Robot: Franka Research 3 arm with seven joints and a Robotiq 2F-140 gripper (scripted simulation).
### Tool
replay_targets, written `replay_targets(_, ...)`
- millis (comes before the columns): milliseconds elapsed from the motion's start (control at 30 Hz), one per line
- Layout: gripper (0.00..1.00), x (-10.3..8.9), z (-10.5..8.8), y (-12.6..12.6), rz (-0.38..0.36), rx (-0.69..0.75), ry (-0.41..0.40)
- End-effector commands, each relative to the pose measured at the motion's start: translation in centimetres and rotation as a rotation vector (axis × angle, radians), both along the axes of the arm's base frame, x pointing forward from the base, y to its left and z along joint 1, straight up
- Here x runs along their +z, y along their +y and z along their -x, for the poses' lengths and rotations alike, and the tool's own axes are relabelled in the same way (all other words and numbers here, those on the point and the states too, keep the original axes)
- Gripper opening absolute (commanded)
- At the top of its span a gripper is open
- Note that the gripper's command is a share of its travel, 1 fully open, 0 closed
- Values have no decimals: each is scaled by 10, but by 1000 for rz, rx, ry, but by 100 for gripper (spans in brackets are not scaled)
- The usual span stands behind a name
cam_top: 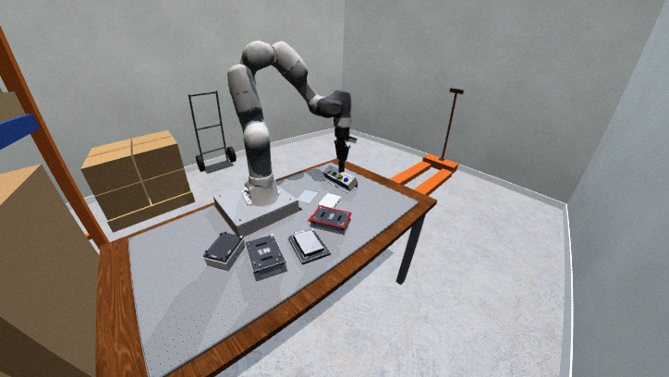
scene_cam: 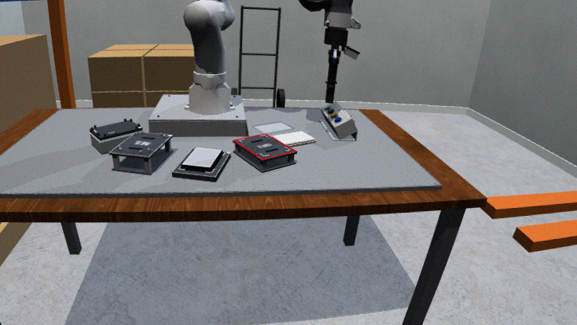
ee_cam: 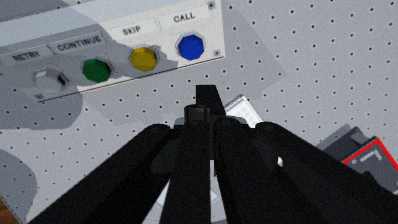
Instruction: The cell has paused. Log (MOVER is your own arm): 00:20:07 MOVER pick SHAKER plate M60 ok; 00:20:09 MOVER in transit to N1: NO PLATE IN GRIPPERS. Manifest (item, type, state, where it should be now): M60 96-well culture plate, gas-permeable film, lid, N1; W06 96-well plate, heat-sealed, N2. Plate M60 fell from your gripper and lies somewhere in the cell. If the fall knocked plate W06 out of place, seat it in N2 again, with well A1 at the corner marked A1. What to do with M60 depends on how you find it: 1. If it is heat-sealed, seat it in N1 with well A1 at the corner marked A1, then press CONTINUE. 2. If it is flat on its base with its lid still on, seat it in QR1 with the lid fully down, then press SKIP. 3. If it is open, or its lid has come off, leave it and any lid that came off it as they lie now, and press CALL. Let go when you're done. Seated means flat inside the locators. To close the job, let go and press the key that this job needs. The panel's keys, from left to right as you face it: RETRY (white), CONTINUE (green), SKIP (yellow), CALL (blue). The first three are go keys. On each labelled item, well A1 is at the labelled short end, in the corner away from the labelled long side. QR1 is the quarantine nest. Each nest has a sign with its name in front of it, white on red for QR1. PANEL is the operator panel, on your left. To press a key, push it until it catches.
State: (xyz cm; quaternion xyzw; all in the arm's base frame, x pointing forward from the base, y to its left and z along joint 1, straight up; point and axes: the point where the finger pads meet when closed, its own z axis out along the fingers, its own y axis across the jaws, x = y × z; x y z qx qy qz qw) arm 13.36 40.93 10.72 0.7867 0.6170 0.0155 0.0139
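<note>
My gripper (cam_top: 341,165) (scene_cam: 329,99) (ee_cam: 205,100) is shut on nothing and hangs point-down just above the operator panel (cam_top: 348,184) (scene_cam: 345,128) (ee_cam: 70,20). In the wrist view the fingertips sit just off the panel's edge, near the blue CALL key (ee_cam: 191,46) and the yellow SKIP key (ee_cam: 144,59). Plate M60 (cam_top: 329,200) (scene_cam: 294,138) (ee_cam: 242,107) lies flat and open on the table, its white wells bare. Its clear lid (cam_top: 307,195) (scene_cam: 273,127) lies beside it. Plate W06 (cam_top: 308,242) (scene_cam: 202,157) sits flat in nest N2 (cam_top: 322,255) (scene_cam: 181,171).
The red-rimmed QR1 nest (cam_top: 312,216) (scene_cam: 264,150) (ee_cam: 370,155) stands empty next to M60. Nest N1 (cam_top: 265,255) (scene_cam: 141,146) is empty, with the shaker (cam_top: 224,249) (scene_cam: 115,132) to its left. The green CONTINUE key (ee_cam: 96,70) and the white RETRY key (ee_cam: 47,80) are on the panel too.
</note>
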Motion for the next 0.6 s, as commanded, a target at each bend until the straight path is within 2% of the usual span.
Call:
replay_targets(0, 10, 0, 0, 1, -9, 224, 42)
replay_targets(567, 10, 0, 0, -1, -36, 224, 39)
